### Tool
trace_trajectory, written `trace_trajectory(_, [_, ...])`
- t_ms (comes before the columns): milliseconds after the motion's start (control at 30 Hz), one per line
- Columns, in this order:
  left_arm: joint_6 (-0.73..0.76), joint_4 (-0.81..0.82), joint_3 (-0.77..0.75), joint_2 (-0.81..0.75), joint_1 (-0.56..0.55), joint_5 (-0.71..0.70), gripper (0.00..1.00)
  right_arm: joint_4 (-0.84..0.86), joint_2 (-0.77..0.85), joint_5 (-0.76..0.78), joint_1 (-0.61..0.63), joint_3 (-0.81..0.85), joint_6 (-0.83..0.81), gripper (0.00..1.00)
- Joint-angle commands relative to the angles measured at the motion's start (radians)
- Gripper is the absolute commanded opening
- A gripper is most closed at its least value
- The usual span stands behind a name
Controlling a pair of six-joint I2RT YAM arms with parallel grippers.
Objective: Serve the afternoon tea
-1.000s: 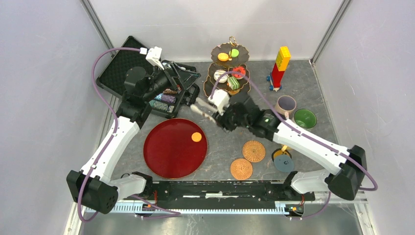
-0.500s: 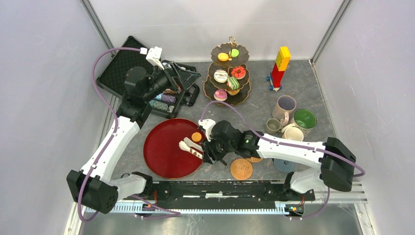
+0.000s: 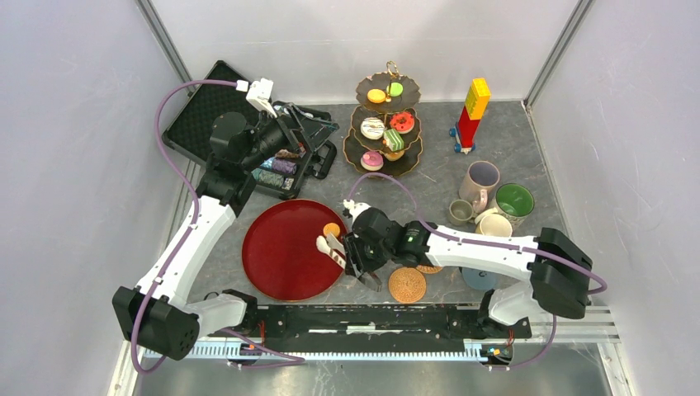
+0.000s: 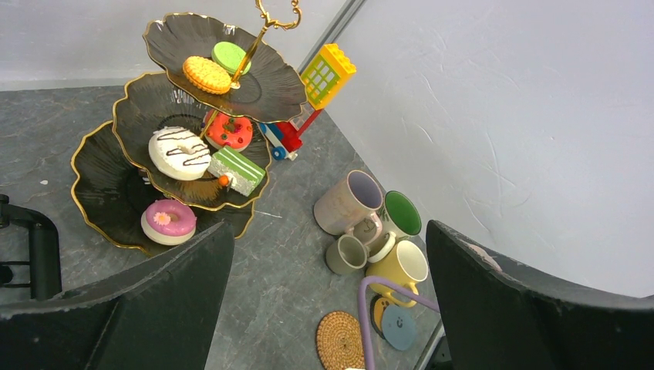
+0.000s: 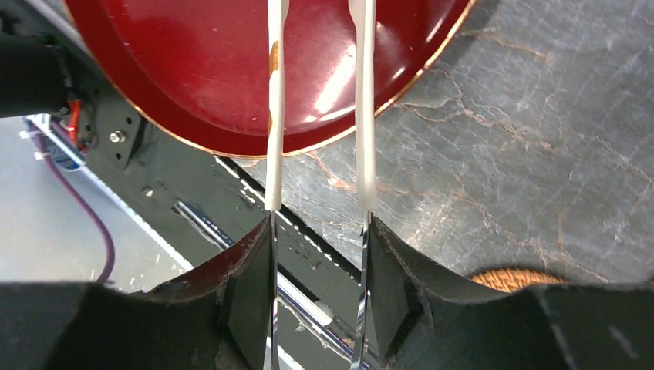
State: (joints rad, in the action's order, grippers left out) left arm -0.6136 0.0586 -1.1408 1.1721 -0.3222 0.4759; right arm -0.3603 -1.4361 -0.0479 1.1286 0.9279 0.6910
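Since before, we swung the right gripper (image 3: pixel 355 257), clamping the tongs (image 3: pixel 330 248), from stand (image 3: pixel 410 164) to tray's (image 3: pixel 281 256) right edge, tips just short of the macaron (image 3: pixel 331 230).

Grey marbled tabletop (image 3: pixel 528 148), white walls (image 3: pixel 82 124)

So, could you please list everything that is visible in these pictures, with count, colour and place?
three-tier dark gold-rimmed stand: one, black and gold, rear centre.
small toy sweets: seven, mixed colours, on the stand.
orange macaron: one, on the tray.
lilac mug, green-lined mug, yellow mug, small grey mug: four, clustered right.
woven brown round coasters: two, front right, one half hidden.
blue round coaster: one, front right.
round red tray: one, front, left of centre.
white-tipped metal tongs: one, tips above the tray.
red-and-yellow block tower: one, rear right.
open black case: one, rear left, small items inside.
left gripper: open, above the case.
right gripper: shut on the tongs.
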Motion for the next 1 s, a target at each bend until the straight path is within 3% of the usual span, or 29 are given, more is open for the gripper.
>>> trace_trajectory(0, [-0.031, 0.038, -0.008, -0.008, -0.002, 0.013, 1.0, -0.105, -0.028, 0.127, 0.031, 0.08, 0.054, 0.49])
trace_trajectory(500, [-0.039, 0.041, -0.008, -0.013, -0.002, 0.017, 1.0, -0.334, -0.257, 0.4, 0.118, 0.317, 0.009, 0.54])
trace_trajectory(967, [-0.051, 0.052, -0.007, -0.007, -0.001, 0.028, 1.0, -0.333, -0.379, 0.447, 0.12, 0.408, -0.122, 0.6])
